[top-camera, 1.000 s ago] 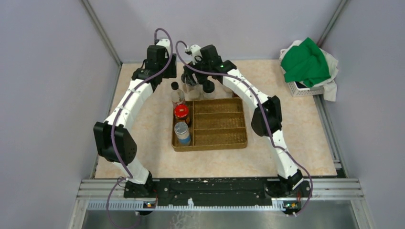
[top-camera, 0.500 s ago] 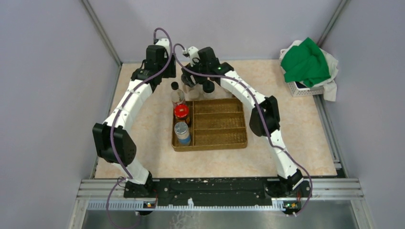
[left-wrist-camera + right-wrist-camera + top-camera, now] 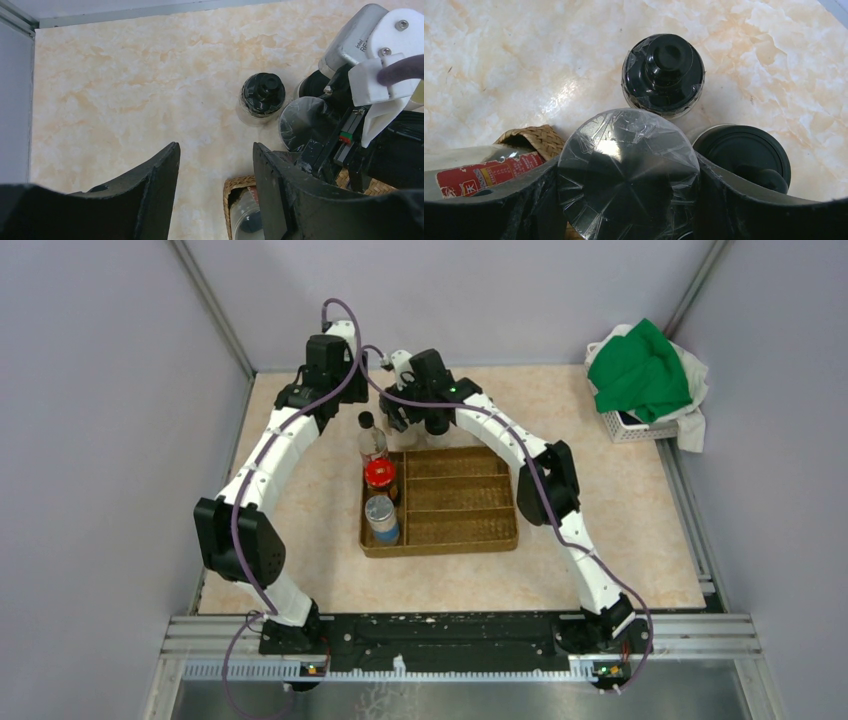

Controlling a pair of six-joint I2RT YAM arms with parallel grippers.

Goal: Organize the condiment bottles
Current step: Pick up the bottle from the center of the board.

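Clamping the silver-lidded jar from both sides, the right fingers stand wide around its lid near the table's far edge, just beyond the far-left corner of the woven tray. A black-knobbed jar and a black-lidded jar crowd just beside it. The left fingers gape apart over bare table, holding nothing; open room runs toward the left edge.
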